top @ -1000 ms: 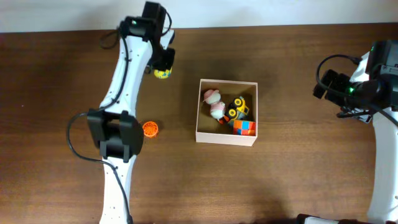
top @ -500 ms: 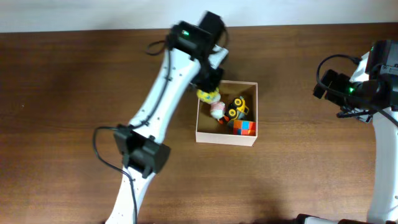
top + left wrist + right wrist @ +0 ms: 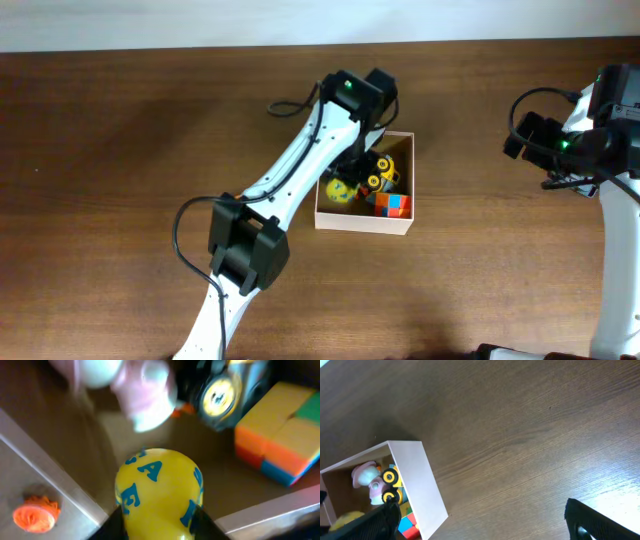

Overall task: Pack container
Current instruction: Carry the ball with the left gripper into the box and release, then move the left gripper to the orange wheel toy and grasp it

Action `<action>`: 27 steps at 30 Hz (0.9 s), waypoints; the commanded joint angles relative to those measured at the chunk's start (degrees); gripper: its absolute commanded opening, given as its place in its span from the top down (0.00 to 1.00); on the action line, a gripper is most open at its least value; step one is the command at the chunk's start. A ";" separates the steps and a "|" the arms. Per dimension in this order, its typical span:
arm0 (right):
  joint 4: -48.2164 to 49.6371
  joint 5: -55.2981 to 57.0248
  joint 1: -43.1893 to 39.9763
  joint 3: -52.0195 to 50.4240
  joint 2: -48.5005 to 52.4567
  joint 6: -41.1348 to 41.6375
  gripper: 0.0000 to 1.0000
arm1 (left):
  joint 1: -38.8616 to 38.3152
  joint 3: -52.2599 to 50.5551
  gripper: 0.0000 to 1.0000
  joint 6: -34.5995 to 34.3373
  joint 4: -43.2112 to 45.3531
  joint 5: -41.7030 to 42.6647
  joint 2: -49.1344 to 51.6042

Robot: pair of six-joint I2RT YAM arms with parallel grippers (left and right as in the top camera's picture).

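The container (image 3: 362,223) is a square white-walled box with a tan inside, at the table's middle. It holds a yellow toy truck (image 3: 381,172) and a multicoloured cube (image 3: 394,204). My left gripper (image 3: 345,182) is opening to let go of a yellow ball with blue letters (image 3: 338,190) inside the container's front left corner. In the left wrist view the ball (image 3: 159,487) fills the space between my fingers, with a pink and white toy (image 3: 135,390), the truck (image 3: 220,395) and the cube (image 3: 280,435) beyond it. My right gripper (image 3: 480,507) is open and empty, off to the container's right.
A small orange toy (image 3: 36,512) lies on the brown table just outside the container's white wall (image 3: 55,467). In the overhead view my left arm hides it. The right wrist view shows the container's wall (image 3: 420,480) and bare wood to its right.
My left arm has swung right from the far left of the table and carried the yellow ball over the wall into the container. The right arm has not moved.
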 commanded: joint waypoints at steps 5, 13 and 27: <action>0.00 -0.72 -0.31 -0.11 0.24 0.42 0.01 | 3.82 1.84 0.01 0.37 -2.10 -3.89 -8.87; 0.00 -0.72 -0.31 -0.11 0.24 0.42 0.01 | 12.96 1.77 0.01 1.01 -2.10 -4.24 -22.71; 0.00 -0.72 -0.31 -0.11 0.24 0.42 0.01 | 27.12 -30.08 0.00 1.01 4.61 -0.96 -28.76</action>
